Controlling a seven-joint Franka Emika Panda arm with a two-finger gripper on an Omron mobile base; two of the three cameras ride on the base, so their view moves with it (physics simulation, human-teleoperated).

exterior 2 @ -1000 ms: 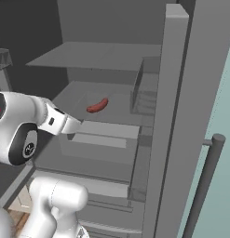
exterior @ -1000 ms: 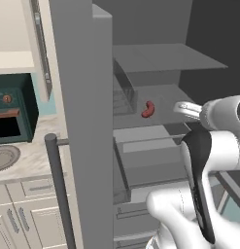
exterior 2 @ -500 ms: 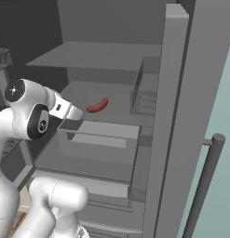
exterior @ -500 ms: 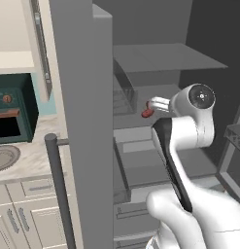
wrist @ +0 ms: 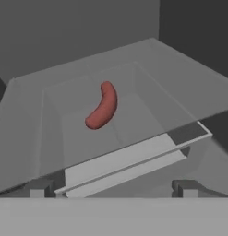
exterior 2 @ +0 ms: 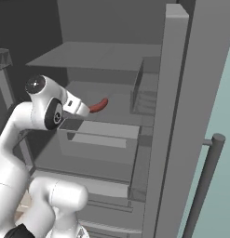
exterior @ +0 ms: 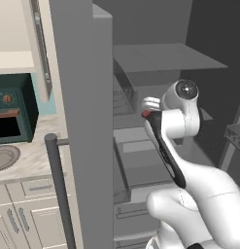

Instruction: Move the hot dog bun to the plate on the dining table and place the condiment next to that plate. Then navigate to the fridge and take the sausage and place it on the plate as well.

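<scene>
One sausage (wrist: 102,105) lies on a glass shelf (wrist: 180,92) inside the open fridge (exterior 2: 111,56), curved like a short bow, reddish brown, flat on the clear pane and touching nothing else. In the hand view it sits near the middle of the shelf, well back from the shelf's front edge, with a drawer (wrist: 120,163) showing through the glass below it. In the right base view the sausage (exterior 2: 98,105) shows just past the hand (exterior 2: 83,109), its far end pointing up and to the right; in the left base view only a small red bit (exterior: 146,114) peeks out beside the arm's wrist. The hand hovers in front of the shelf, close to the near end of the sausage but not closed on it; its jaws stand wide apart and hold nothing, the two dark fingertips (wrist: 41,188) low at the bottom of the hand view, short of the shelf edge. A wire rack (exterior 2: 146,95) hangs on the inner wall to the right of the shelf. The fridge door (exterior: 82,121) stands open on the left, with a dark bar handle (exterior: 58,185). Farther left are a teal oven (exterior: 12,109), a pale bench (exterior: 29,168) and white cabinets (exterior: 24,214) beneath it.
</scene>
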